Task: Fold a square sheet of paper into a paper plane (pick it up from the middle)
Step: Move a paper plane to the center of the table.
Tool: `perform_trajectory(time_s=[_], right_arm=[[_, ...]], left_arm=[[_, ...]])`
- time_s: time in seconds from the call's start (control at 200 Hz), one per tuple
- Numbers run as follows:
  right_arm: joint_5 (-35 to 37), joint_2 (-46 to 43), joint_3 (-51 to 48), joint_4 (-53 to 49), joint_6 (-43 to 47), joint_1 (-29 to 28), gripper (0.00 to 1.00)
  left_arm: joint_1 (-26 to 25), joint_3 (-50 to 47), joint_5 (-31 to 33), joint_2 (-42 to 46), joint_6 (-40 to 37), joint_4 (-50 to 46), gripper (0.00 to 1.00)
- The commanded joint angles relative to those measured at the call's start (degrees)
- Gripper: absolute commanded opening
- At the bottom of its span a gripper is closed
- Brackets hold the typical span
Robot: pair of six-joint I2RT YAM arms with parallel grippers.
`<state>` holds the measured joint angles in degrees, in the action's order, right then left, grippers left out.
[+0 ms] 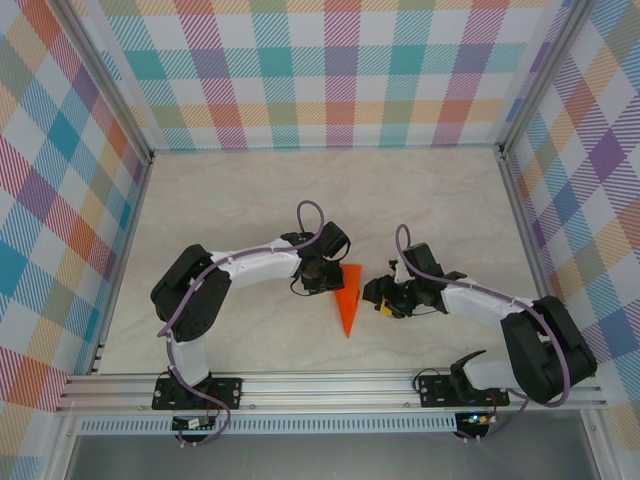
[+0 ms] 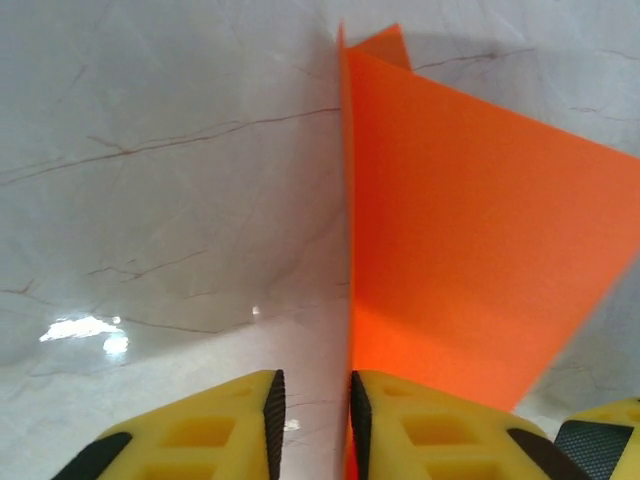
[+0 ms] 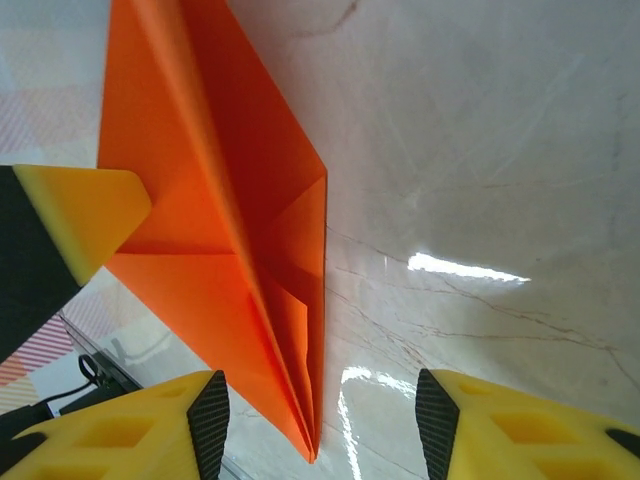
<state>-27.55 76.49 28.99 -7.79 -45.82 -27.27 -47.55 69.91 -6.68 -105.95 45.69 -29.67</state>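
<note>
The orange square sheet of paper is folded into a narrow pointed paper plane (image 1: 348,298), its tip toward the near edge of the table. It stands between my two grippers. My left gripper (image 1: 320,281) is at its left side. In the left wrist view the jaws (image 2: 317,420) are narrow but apart; the plane (image 2: 470,250) has its upright edge against the right pad, and a strip of table shows beside it. My right gripper (image 1: 384,298) is part open, with the pointed end of the plane (image 3: 215,190) between its fingers (image 3: 320,410), nearer the left one.
The pale marble table (image 1: 250,200) is walled by plaid panels with aluminium posts (image 1: 115,120). A metal rail (image 1: 330,390) carrying both arm bases runs along the near edge. A yellow finger of the left gripper (image 3: 85,215) shows beside the plane.
</note>
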Motion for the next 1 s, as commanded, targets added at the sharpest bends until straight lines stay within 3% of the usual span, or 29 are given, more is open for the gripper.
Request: perform_trajectory(time_s=[0.0,0.055,0.465,0.81,0.995], right_arm=[[-2.1,2.2,3.4,2.4,0.3,-2.0,0.54],[-1.9,3.5,4.3,2.5,0.3,-2.7,0.55],[0.0,11.4,9.3,1.3,2.1,-6.1,0.54],[5.8,8.8,8.0,0.8,2.3,-6.4,0.58],[-0.2,10.3,7.1,6.4,2.0,-6.8,0.58]], left_arm=[[0.1,-2.8,1.0,3.1,0.5,-0.2,0.17],[0.2,-3.6,0.9,3.5,0.6,0.1,0.12],[0.5,-5.5,0.7,4.5,0.5,1.4,0.12],[0.5,-5.7,0.7,4.4,0.5,1.5,0.12],[0.5,-5.8,0.5,4.1,0.7,1.9,0.12]])
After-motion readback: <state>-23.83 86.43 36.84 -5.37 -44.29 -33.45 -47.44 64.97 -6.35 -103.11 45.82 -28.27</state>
